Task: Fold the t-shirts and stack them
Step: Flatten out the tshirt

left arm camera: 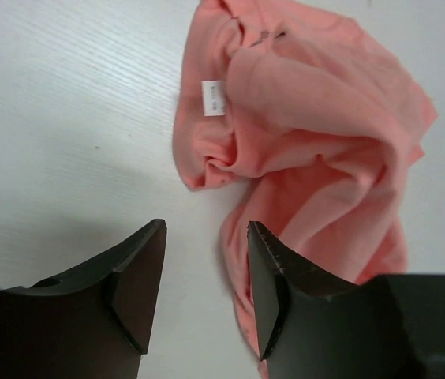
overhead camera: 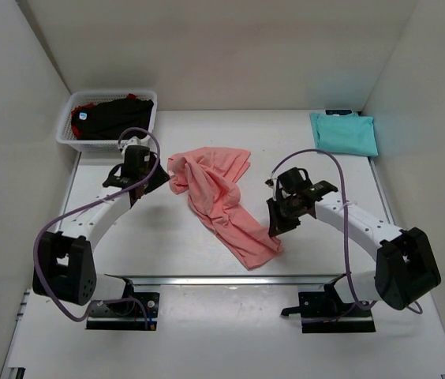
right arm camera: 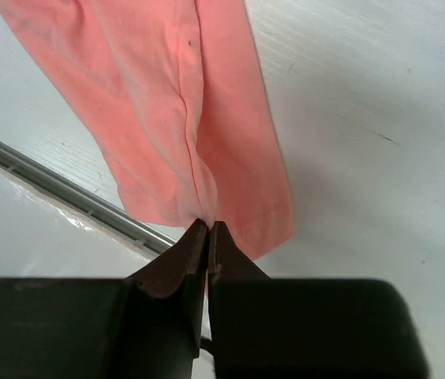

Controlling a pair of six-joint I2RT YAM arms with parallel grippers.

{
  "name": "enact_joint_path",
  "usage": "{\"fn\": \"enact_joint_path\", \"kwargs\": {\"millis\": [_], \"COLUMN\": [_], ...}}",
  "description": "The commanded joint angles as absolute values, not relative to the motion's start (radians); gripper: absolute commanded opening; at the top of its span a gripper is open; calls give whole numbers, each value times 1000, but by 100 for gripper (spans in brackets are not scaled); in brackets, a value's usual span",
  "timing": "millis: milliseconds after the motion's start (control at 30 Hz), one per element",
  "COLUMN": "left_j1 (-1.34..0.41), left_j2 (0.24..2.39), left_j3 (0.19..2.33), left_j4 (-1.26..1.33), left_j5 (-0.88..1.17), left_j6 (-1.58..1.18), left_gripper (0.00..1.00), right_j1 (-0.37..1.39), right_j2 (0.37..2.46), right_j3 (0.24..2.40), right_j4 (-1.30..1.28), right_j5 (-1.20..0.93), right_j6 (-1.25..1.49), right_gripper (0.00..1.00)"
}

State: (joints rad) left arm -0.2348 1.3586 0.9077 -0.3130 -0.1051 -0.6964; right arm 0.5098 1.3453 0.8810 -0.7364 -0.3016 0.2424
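The salmon-pink t-shirt (overhead camera: 218, 201) lies crumpled in the middle of the table, one end trailing toward the near edge. My left gripper (overhead camera: 158, 180) is open at the shirt's left edge. In the left wrist view the left gripper (left arm camera: 205, 237) has bare table between its jaws, and its right finger (left arm camera: 274, 268) is over the shirt's (left arm camera: 317, 126) edge. My right gripper (overhead camera: 275, 224) is at the shirt's right side. In the right wrist view the right gripper (right arm camera: 209, 227) is shut on a pinched fold of the shirt (right arm camera: 167, 103). A folded teal t-shirt (overhead camera: 345, 133) lies at the back right.
A white mesh basket (overhead camera: 66, 130) at the back left holds black (overhead camera: 116, 114) and red (overhead camera: 87, 105) shirts. A metal rail (overhead camera: 222, 280) runs along the near edge and also shows in the right wrist view (right arm camera: 49, 183). White walls enclose the table on three sides.
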Motion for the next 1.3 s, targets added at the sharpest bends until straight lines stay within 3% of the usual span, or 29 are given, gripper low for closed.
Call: {"fn": "enact_joint_path", "kwargs": {"millis": [0,333,567,633,800,867,1000,1267], "left_j1": [-236,-276,-299,-298,-311,-316,-308,-204], "left_j2": [1402,1693,1764,1772,1805,1815,1781,1399], "left_j3": [888,1012,1035,1023,1041,1051,1080,1264], "left_j4": [-302,-249,-203,-178,-187,-190,-213,-445], "left_j5": [-153,-140,-146,-138,-190,-190,-160,-126], "left_j6": [-690,-710,-742,-752,-750,-755,-756,-750], "left_gripper": [55,60,65,60,34,1,0,0], "right_j1": [503,480,465,471,466,453,420,98], "right_j2": [1319,1289,1273,1272,1259,1253,1227,1184], "right_j3": [916,891,877,880,902,904,972,1321], "right_j4": [-791,-802,-818,-810,-831,-845,-876,-885], "right_j5": [-282,-288,-296,-296,-282,-276,-236,-154], "right_j6": [207,238,244,252,248,244,229,167], "right_gripper": [0,0,0,0,0,0,0,0]}}
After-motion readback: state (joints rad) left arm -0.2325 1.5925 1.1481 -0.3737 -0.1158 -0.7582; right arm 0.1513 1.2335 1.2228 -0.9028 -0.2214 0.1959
